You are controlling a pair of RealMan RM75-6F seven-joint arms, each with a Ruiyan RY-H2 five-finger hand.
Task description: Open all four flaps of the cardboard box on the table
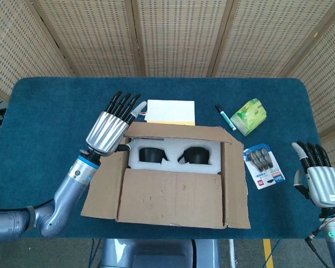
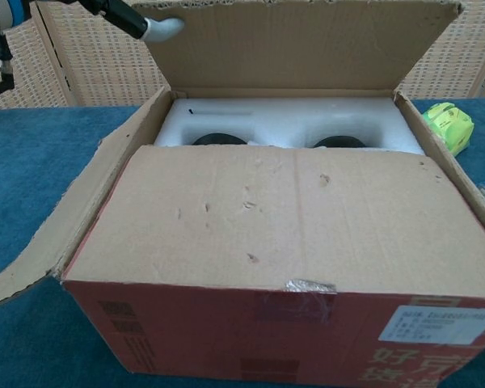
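The cardboard box (image 1: 173, 184) stands mid-table. Its far flap (image 2: 307, 48) is raised upright, and my left hand (image 1: 108, 131) holds that flap's left corner, thumb (image 2: 158, 27) on the inner face and fingers stretched along the outside. The near flap (image 2: 291, 218) lies flat over the front half. The left side flap (image 1: 103, 195) and right side flap (image 1: 234, 178) are folded outward. White foam (image 2: 291, 129) with two black items (image 1: 153, 154) shows in the uncovered back half. My right hand (image 1: 318, 178) hovers by the table's right edge, fingers apart, holding nothing.
Behind the box lies a white notepad (image 1: 170, 110). To the right are a marker (image 1: 225, 117), a green pack (image 1: 250, 116) and a blister pack (image 1: 263, 166). Wicker screens stand behind the blue table (image 1: 44, 111).
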